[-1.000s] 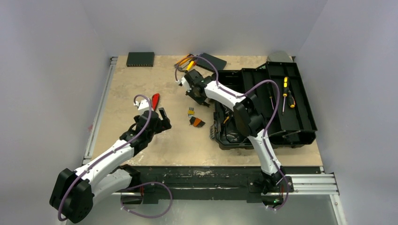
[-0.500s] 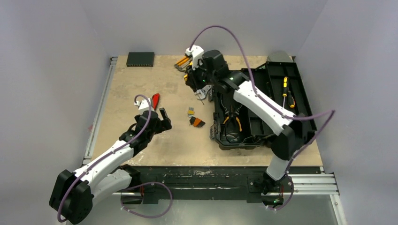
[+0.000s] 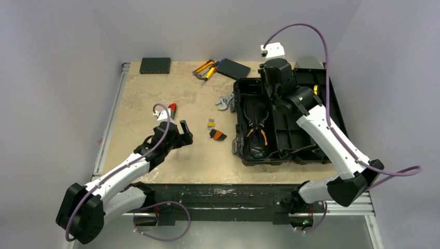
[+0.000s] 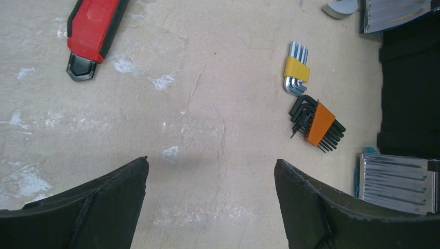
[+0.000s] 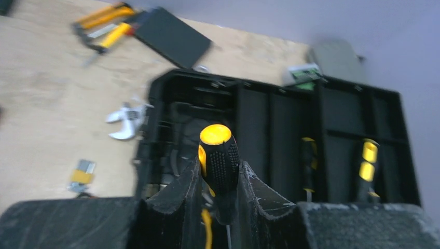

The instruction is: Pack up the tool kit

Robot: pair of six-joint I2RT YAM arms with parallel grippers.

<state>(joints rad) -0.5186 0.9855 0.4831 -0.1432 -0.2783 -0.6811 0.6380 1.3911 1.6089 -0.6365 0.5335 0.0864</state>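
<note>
The black toolbox (image 3: 290, 129) lies open at the right, with orange-handled pliers (image 3: 257, 127) in its left bay and two yellow-black screwdrivers (image 5: 368, 161) in its tray. My right gripper (image 5: 220, 174) is shut on a yellow-black screwdriver (image 5: 219, 153) and holds it above the toolbox (image 5: 275, 114); from above it (image 3: 274, 93) is over the box's back. My left gripper (image 4: 211, 161) is open and empty above bare table, left of the hex-key sets (image 4: 297, 72) (image 4: 316, 124). A red-handled knife (image 4: 96, 31) lies beyond it to the left.
A silver wrench (image 3: 224, 101) lies left of the toolbox. Yellow-handled tools (image 3: 205, 68) and a flat black box (image 3: 233, 68) sit at the back. A black rectangular unit (image 3: 155, 65) is back left, a grey case (image 3: 310, 62) behind the toolbox.
My right arm has risen from the back-middle of the table and swung right over the toolbox, carrying the screwdriver. My left gripper has shifted slightly to the right.
</note>
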